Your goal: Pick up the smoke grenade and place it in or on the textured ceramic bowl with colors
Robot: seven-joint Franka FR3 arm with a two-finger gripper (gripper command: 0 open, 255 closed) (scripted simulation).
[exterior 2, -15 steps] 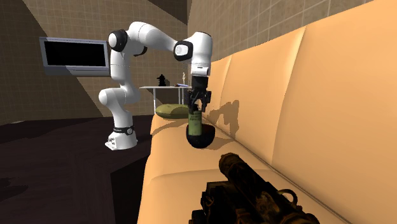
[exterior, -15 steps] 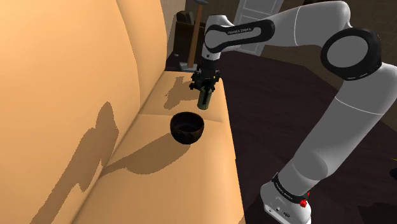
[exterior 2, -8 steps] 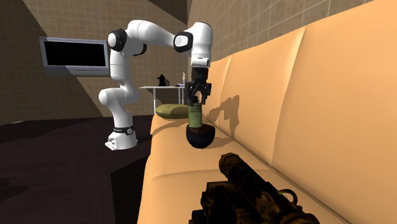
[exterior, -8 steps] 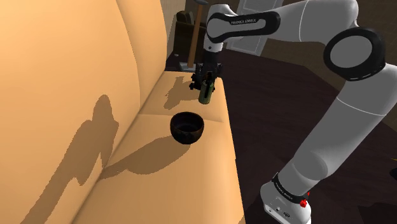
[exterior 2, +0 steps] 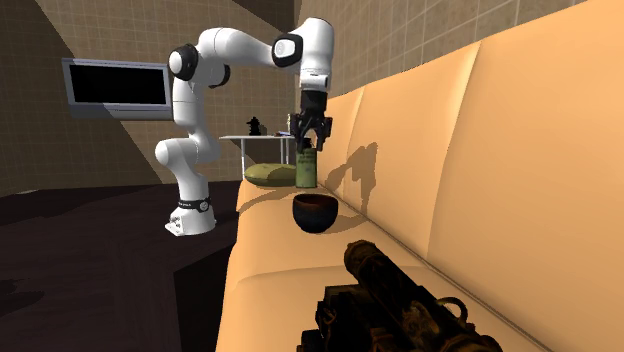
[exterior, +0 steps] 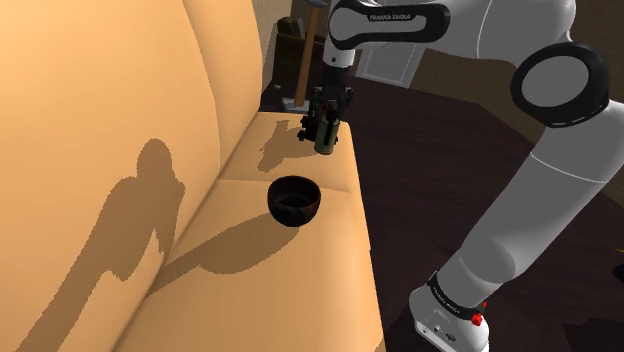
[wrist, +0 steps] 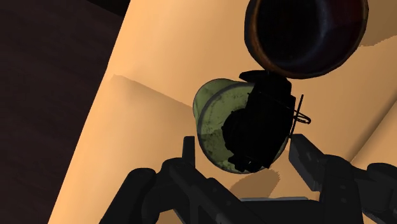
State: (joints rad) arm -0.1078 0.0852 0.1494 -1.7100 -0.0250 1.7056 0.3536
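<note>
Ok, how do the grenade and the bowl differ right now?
The grenade is a tall olive-green can with a black top; the bowl is low, round and dark. The grenade hangs clamped in the pincer, clear of the sofa; the bowl sits on the sofa seat. The grenade is closed, while the bowl is open and looks empty. Both stand roughly upright.

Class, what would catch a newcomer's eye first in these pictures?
The black gripper holds an olive-green smoke grenade above the orange sofa. A dark bowl sits on its seat nearby, and a dark, bulky object lies in the second exterior view's foreground.
</note>
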